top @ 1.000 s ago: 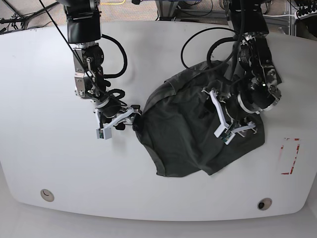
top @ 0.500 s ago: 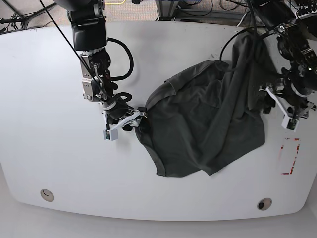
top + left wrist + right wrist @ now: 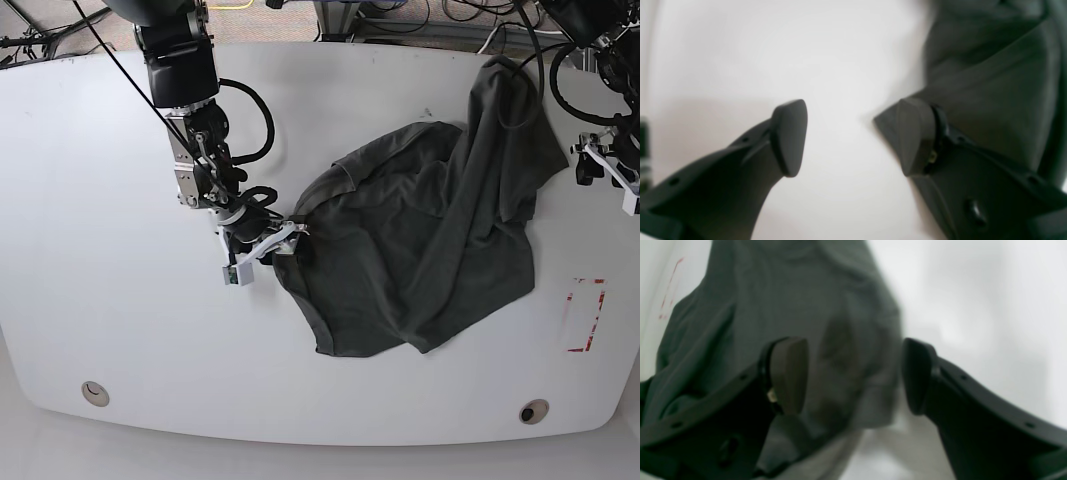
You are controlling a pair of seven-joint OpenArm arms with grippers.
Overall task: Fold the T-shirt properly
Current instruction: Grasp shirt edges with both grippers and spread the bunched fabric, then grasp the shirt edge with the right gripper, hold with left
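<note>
Right gripper [image 3: 268, 248] stands with jaws spread at the T-shirt's [image 3: 420, 250] left edge, one finger [image 3: 786, 373] over the fabric, nothing pinched. Crumpled dark cloth lies mid-table [image 3: 120, 330], one corner draped up toward the far right. Beyond it, the left gripper [image 3: 853, 136] is part open, one fingertip beside a shirt fold.

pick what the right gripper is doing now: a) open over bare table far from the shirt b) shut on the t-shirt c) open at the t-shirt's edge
C: the right gripper has its jaws apart, with the edge of the T-shirt lying between and below them.
</note>
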